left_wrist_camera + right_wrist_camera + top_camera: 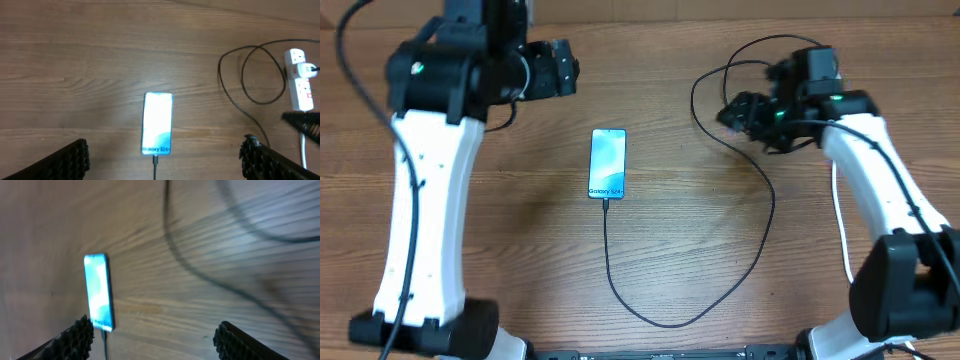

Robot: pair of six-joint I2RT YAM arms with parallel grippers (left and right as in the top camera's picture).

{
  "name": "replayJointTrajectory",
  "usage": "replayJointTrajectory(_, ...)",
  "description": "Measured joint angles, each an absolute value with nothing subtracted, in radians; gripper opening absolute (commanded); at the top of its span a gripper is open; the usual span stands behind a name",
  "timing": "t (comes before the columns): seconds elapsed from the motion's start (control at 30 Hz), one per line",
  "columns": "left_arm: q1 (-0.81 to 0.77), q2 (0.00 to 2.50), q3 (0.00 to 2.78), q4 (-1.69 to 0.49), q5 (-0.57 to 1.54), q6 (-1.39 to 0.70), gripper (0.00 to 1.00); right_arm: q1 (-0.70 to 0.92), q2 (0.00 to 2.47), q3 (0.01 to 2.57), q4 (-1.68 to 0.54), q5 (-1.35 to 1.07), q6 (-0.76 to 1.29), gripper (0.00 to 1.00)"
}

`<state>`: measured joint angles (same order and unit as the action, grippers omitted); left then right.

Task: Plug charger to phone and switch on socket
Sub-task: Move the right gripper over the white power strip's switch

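Note:
The phone (607, 164) lies flat mid-table with its screen lit; it also shows in the left wrist view (158, 120) and the right wrist view (98, 290). The charger's black cable (670, 323) has its tip at the phone's bottom edge (155, 160), loops toward the front, then runs up to the back right. The socket (299, 82) is a white strip with a white plug (312, 70) in it; in the overhead view my right arm hides it. My left gripper (568, 68) (165, 145) is open and empty, above and behind the phone. My right gripper (732, 112) (154, 327) is open and empty, over the cable loops.
The socket's thick white cord (842, 225) runs along the right side toward the front edge. Loose coils of black cable (715, 75) lie at the back right near my right wrist. The table is bare wood (520, 220).

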<state>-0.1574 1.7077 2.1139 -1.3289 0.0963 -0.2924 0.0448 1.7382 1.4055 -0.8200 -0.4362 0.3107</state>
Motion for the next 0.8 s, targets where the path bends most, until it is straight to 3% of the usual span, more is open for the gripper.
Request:
replayJointTrajectory(0.13, -0.157, 1.691, 2.114, -1.375, 0.096, -0.292, 0.99, -0.024, 1.697, 1.409, -0.846, -0.434, 0.298, 0.78)
replayJointTrajectory(0.3, -0.157, 1.691, 2.114, -1.430, 0.092, -0.289, 1.00, -0.106, 1.680, 1.415, -0.861, -0.434, 0.276, 0.84)
replayJointTrajectory(0.4, -0.157, 1.692, 2.114, -1.433, 0.091, -0.289, 1.00, -0.156, 1.680, 1.415, -0.855, -0.426, 0.274, 1.00)
replayJointTrajectory(0.8, -0.157, 1.692, 2.114, -1.434, 0.088, -0.289, 1.00, -0.256, 1.710, 1.422, -0.680, -0.087, 0.271, 1.00)
